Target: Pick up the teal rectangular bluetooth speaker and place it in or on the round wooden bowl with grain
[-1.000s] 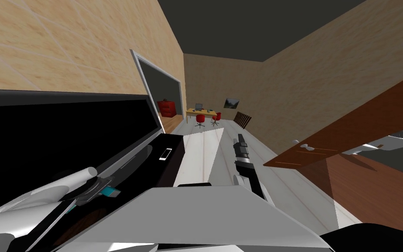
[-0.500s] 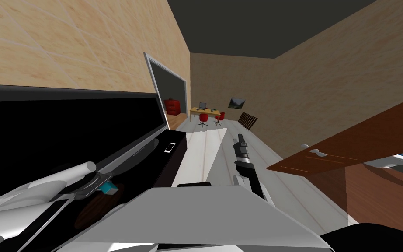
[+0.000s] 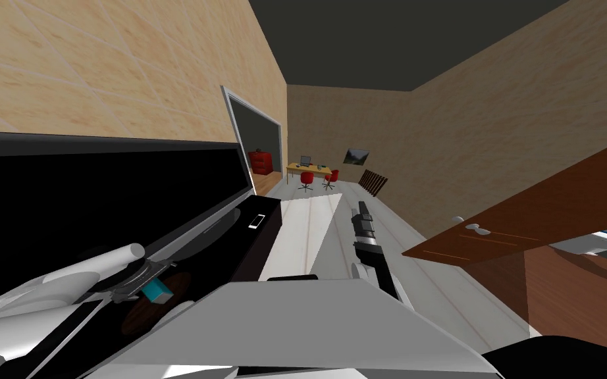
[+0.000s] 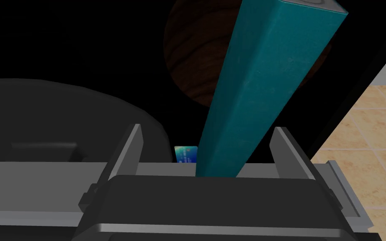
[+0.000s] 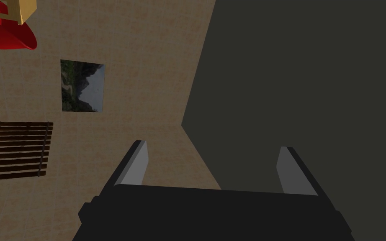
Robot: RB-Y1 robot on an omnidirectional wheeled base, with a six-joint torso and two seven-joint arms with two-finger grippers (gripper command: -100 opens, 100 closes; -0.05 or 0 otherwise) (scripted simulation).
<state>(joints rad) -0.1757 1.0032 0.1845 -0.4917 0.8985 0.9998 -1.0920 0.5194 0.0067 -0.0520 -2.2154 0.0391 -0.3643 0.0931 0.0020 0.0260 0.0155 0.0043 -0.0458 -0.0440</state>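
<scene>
Above the black surface (image 3: 239,253), teal speaker (image 4: 263,79) tilts over bowl (image 4: 188,58), left pincer (image 4: 207,129) spread.

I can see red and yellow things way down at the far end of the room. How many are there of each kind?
Red swivel chairs: 2
Red cabinet: 1
Yellow desk: 1
Total: 4
</scene>
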